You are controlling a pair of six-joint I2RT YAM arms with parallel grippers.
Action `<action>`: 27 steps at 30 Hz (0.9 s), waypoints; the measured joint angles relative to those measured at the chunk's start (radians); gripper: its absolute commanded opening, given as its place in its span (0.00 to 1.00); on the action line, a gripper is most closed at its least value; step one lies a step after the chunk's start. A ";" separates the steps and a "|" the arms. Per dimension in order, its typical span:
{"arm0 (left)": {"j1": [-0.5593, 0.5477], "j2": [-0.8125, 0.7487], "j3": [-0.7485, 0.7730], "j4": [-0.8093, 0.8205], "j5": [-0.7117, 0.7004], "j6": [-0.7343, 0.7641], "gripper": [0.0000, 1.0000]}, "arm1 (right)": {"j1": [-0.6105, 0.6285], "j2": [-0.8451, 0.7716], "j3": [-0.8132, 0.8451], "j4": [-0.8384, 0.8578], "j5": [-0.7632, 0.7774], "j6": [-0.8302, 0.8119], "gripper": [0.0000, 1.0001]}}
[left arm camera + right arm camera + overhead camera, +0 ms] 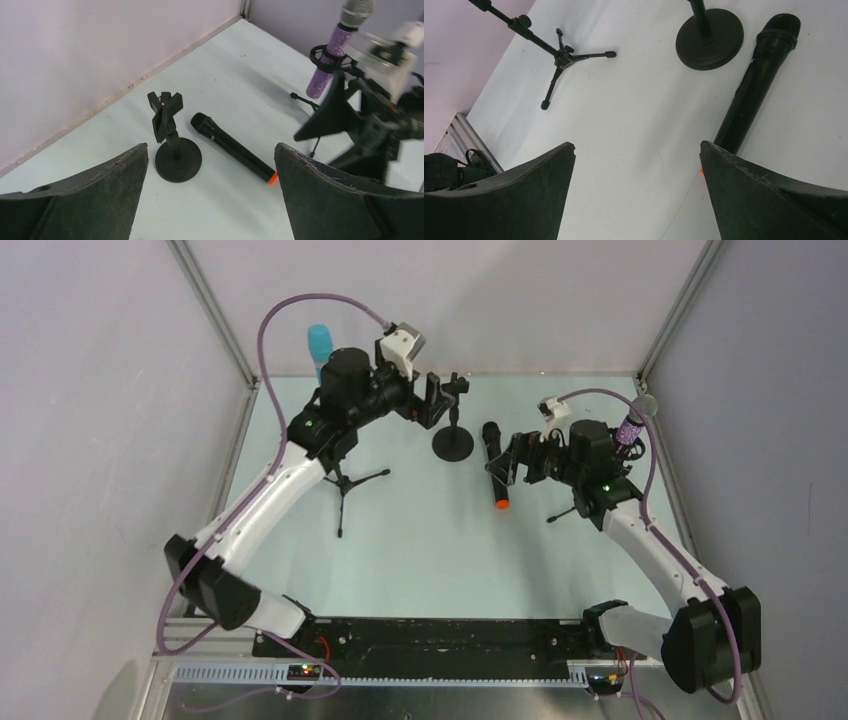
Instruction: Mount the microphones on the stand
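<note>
black mic [494, 472]: lies flat on the table [420, 540], not on any stand; head toward the back wall, orange end [502, 505] toward the arm bases
black mic vs stand: just right of the round-base stand [453, 443], close but apart in the left wrist view
round-base stand: upright mid-table; its clip [164, 114] on top holds nothing
right gripper [637, 145]: jaws wide apart, nothing between them; well above the table at the black mic's orange end
right fingers [774, 200]: the mic's lower end runs behind the right-hand finger in the right wrist view; contact cannot be told
left gripper [211, 150]: jaws wide apart, holding nothing; sits beside the clip of the round-base stand in the top view, aimed across at the stand and black mic
purple mic [631, 427]: far right of the table, behind the right arm; glittery body tilted, silver head [356, 11] up
purple mic mount: a ring clip [327, 54] wraps its body, so it sits on the right stand [305, 100]; only a thin black leg of that stand shows
cyan mic [319, 341]: back left, upright, poking above the left arm; its mount is hidden by the arm
tripod stand [346, 483]: under the left arm, legs spread on the table; the top of the pole is covered in the top view
table: pale, walled on three sides
</note>
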 measured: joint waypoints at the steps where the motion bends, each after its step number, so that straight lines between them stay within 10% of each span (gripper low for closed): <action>1: 0.000 0.032 0.024 -0.002 -0.005 -0.005 0.99 | -0.002 -0.020 -0.018 0.006 0.005 0.003 0.99; 20: 0.009 0.417 0.221 -0.008 -0.086 0.097 0.98 | -0.021 -0.178 -0.190 0.076 0.030 0.057 1.00; 27: 0.026 0.494 0.258 -0.009 -0.085 0.150 0.75 | -0.023 -0.179 -0.190 0.079 0.029 0.060 0.99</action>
